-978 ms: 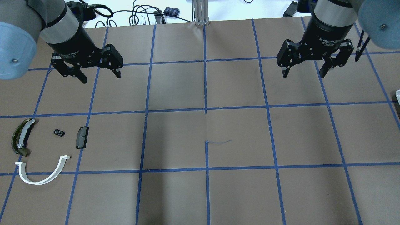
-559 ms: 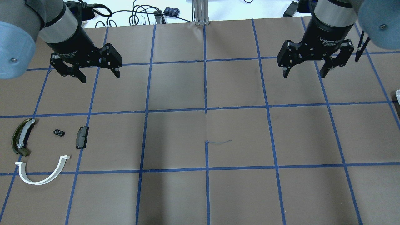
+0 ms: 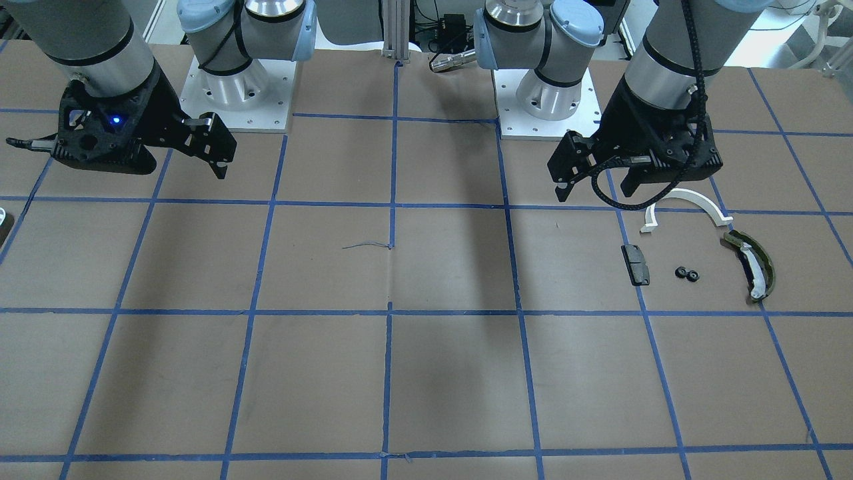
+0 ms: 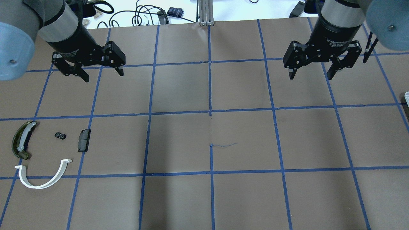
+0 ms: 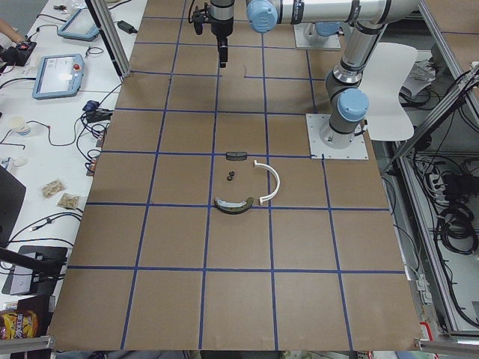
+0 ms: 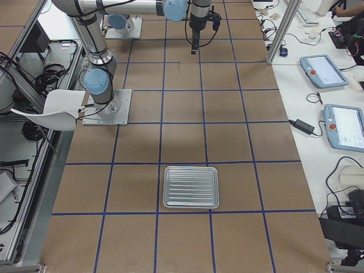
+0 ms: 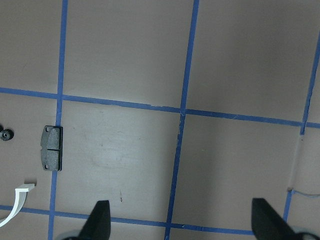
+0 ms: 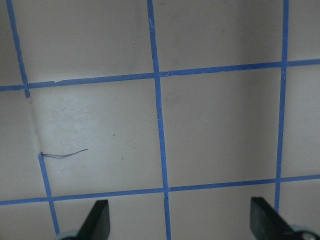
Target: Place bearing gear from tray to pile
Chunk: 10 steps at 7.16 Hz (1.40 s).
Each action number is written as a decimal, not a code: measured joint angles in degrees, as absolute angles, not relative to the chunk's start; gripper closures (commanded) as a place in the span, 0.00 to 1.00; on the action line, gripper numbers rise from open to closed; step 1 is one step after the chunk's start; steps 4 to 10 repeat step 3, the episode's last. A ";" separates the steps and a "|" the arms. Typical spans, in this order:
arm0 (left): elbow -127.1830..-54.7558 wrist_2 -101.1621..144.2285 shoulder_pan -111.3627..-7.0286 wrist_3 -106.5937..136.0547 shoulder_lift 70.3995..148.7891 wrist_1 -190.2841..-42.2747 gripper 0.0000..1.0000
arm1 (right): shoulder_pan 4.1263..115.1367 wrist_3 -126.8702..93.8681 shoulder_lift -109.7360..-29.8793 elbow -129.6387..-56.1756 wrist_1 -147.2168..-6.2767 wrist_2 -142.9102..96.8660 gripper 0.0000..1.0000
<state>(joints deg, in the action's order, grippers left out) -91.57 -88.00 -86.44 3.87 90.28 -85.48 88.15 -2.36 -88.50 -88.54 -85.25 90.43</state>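
The bearing gear [image 4: 60,135], a small black double piece, lies on the table between the olive-green curved shoe [image 4: 21,139] and the dark grey block [image 4: 84,140]. The white half-ring [image 4: 44,177] lies just in front of them. This pile also shows in the front view, with the gear [image 3: 687,273] beside the block [image 3: 635,264]. My left gripper [image 4: 103,76] is open and empty, raised behind the pile. My right gripper [image 4: 311,76] is open and empty at the far right. The ribbed metal tray [image 6: 191,186] shows no part in it.
The table is brown paper with a blue tape grid. A short loose thread [image 4: 223,145] lies near the centre. Cables and small devices [image 4: 143,16] lie beyond the far edge. The tray's edge [image 4: 407,95] just shows at the right border.
My left gripper has shifted slightly towards the table's far side. The right gripper and the parts have not visibly moved.
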 measured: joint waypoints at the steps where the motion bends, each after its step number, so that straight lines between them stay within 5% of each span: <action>1: -91.25 -87.90 -86.22 3.82 90.42 -85.45 0.00 | 88.15 -2.37 -88.51 -88.54 -85.25 90.41 0.00; 10: -90.98 -87.79 -85.95 3.78 90.55 -85.43 0.00 | 88.12 -2.37 -88.51 -88.53 -85.25 90.36 0.00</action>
